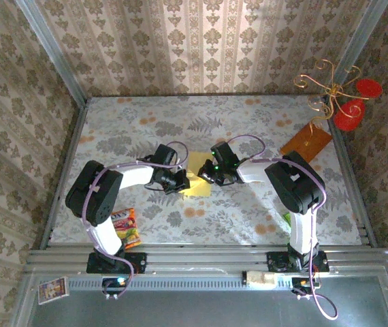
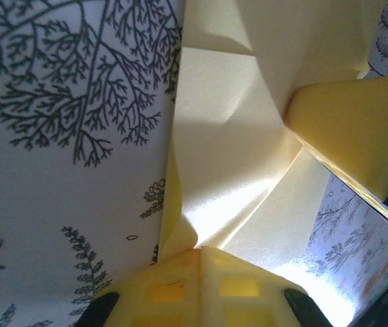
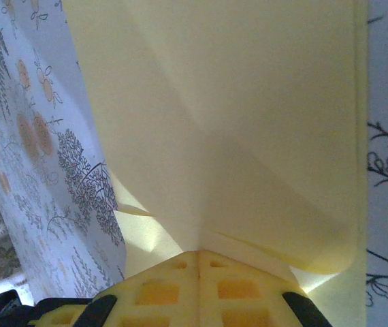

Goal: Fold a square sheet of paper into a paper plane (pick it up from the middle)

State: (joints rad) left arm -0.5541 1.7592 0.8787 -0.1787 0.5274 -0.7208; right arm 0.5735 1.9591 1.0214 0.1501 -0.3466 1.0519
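Observation:
The pale-yellow sheet of paper [image 1: 198, 178] lies partly folded at mid-table between both arms. My left gripper [image 1: 180, 181] is shut on its left edge; in the left wrist view the yellow pads [image 2: 173, 286] meet and the paper [image 2: 228, 170] rises creased from between them. From the right, my right gripper [image 1: 207, 174] is shut on the sheet; its pads [image 3: 221, 286] pinch the paper [image 3: 235, 122], which spreads away in folded layers. The right gripper's yellow finger [image 2: 350, 129] also shows in the left wrist view.
An orange-brown board [image 1: 306, 141] lies at the back right by a gold wire stand with red discs [image 1: 347, 102]. A colourful snack packet [image 1: 127, 227] sits near the left arm's base, something green [image 1: 286, 219] by the right arm. Patterned cloth [image 1: 235, 211] covers the table.

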